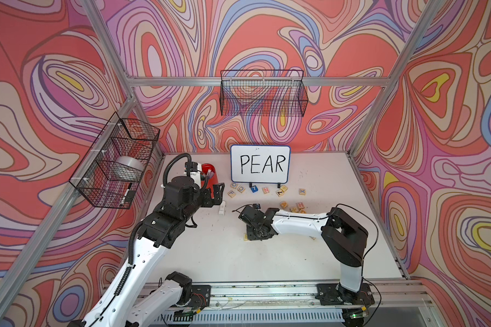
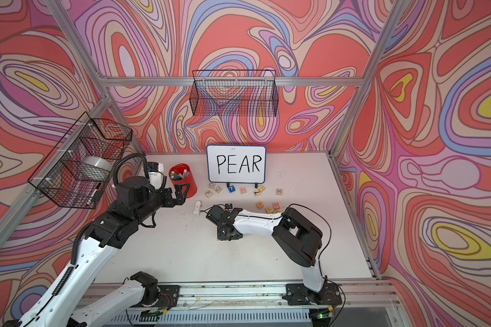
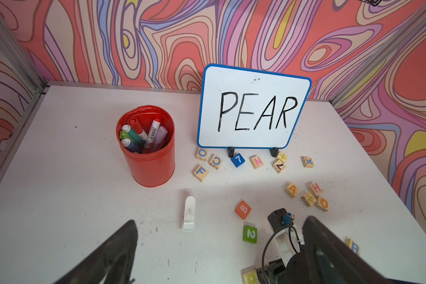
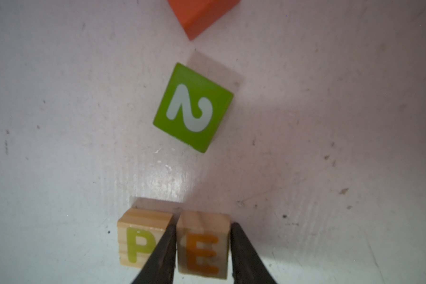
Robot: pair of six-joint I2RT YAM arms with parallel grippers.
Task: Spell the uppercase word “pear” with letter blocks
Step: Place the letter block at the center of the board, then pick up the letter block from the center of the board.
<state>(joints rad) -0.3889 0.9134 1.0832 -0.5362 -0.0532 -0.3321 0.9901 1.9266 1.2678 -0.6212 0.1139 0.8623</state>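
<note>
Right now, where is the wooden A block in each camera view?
In a top view: the A block lies right of centre, in front of the PEAR whiteboard, at its right end.
In a top view: the A block is near centre, by that same end.
Left wrist: the A block sits in front of the whiteboard, near the H block.
Right wrist: not in it.
Shared landmark: the PEAR whiteboard, missing only from the right wrist.

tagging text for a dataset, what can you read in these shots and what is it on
"PEAR": whiteboard
"P" block
"E" block
"A" block
"R" block
"2": green cube
"7": blue cube
"B" or "8", unsure: orange cube
blue "O" block
orange "Q" block
"C" block
"F" block
"N" block
"Z" block
"X" block
"H" block
Yellow-marked blocks, marker labels: unreadable
</note>
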